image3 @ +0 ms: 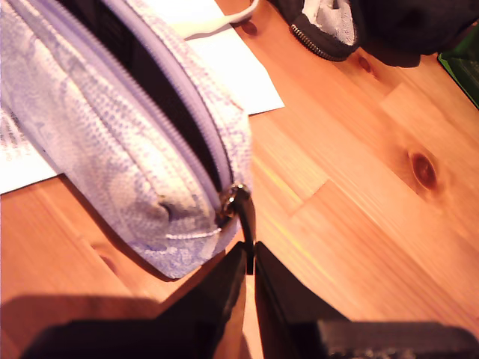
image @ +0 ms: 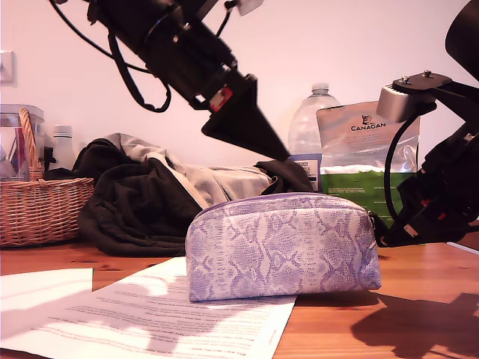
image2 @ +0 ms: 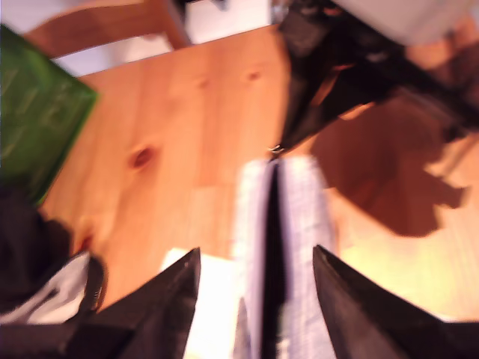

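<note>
A lilac snakeskin-print pouch (image: 281, 243) lies on the wooden table (image: 419, 292), partly on a printed sheet. Its zip stands open as a dark slit along the top (image2: 271, 224). My first gripper (image: 278, 151) hangs open above the pouch (image2: 299, 217), its two black fingers (image2: 172, 299) spread to either side of the slit without touching it. At the pouch's end on the exterior view's right, my second gripper (image3: 248, 258) is shut on the black zip pull (image3: 244, 217), low over the table (image: 382, 238). The inside of the pouch (image3: 97, 127) is dark.
Printed paper sheets (image: 150, 314) lie under and in front of the pouch. Behind it are a heap of dark and grey clothes (image: 150, 202), a wicker basket (image: 37, 206) at the exterior view's left, a water bottle (image: 310, 123) and a Canagan bag (image: 367, 149).
</note>
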Action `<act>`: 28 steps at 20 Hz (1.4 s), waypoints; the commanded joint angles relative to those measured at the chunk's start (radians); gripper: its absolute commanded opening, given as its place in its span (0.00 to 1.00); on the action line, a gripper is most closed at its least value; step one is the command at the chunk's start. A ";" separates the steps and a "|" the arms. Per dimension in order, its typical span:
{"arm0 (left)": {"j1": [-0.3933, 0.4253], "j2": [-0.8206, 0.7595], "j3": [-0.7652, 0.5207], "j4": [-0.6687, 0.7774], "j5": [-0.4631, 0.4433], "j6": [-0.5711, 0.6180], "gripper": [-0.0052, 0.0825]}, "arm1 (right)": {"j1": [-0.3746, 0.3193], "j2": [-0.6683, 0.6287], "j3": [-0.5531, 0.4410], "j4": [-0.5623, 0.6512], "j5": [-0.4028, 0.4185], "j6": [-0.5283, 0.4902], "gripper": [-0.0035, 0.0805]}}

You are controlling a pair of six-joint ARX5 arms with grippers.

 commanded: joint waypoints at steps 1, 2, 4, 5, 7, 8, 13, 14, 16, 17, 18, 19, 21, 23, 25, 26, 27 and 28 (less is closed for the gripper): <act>0.019 0.053 -0.005 0.014 0.023 -0.005 0.55 | 0.005 -0.003 -0.012 0.010 0.002 -0.003 0.03; 0.028 0.064 -0.005 0.024 0.033 -0.006 0.55 | 0.005 -0.003 -0.012 0.010 0.002 -0.003 0.03; 0.042 0.083 -0.005 0.027 0.068 -0.039 0.62 | 0.004 -0.003 -0.012 0.010 0.002 -0.003 0.03; 0.048 0.083 -0.005 0.022 0.079 -0.068 0.67 | 0.004 -0.003 -0.012 0.011 0.002 -0.003 0.03; 0.050 0.085 -0.005 0.020 0.080 -0.068 0.69 | 0.005 -0.003 -0.012 0.011 0.002 -0.003 0.03; 0.050 0.085 -0.005 0.010 0.092 -0.068 0.69 | 0.005 -0.003 -0.012 0.011 0.002 -0.003 0.03; 0.050 0.134 -0.005 0.000 0.102 -0.065 0.69 | 0.005 -0.003 -0.012 0.010 0.001 -0.003 0.03; 0.050 0.147 -0.005 0.011 0.102 -0.058 0.69 | 0.005 -0.003 -0.012 0.010 0.001 -0.003 0.03; 0.050 0.162 -0.005 0.046 0.103 -0.055 0.69 | 0.005 -0.003 -0.012 0.010 -0.002 -0.003 0.03; 0.050 0.165 -0.005 0.048 0.107 -0.056 0.69 | 0.005 -0.003 -0.012 0.010 -0.002 -0.003 0.03; 0.050 0.171 -0.005 0.042 0.105 -0.056 0.69 | 0.005 -0.003 -0.012 0.010 -0.002 -0.003 0.03; 0.050 0.182 -0.005 0.034 0.103 -0.056 0.66 | 0.005 -0.003 -0.012 0.011 -0.002 -0.003 0.03; 0.050 0.198 -0.005 0.009 0.099 -0.056 0.54 | 0.005 -0.003 -0.012 0.026 -0.001 -0.003 0.03; 0.049 0.199 -0.005 0.011 0.098 -0.056 0.33 | 0.005 -0.003 -0.012 0.065 0.003 -0.005 0.03; 0.046 0.199 -0.004 0.032 0.098 -0.056 0.11 | 0.005 -0.003 -0.012 0.085 0.003 -0.031 0.03; 0.045 0.199 -0.004 0.033 0.096 -0.054 0.03 | 0.005 -0.003 -0.012 0.084 0.009 -0.050 0.03; 0.045 0.199 -0.004 0.031 0.091 -0.051 0.04 | 0.005 -0.003 -0.012 0.083 0.010 -0.054 0.03; 0.044 0.199 -0.004 0.026 0.090 -0.048 0.04 | 0.005 -0.003 -0.012 0.085 0.010 -0.054 0.03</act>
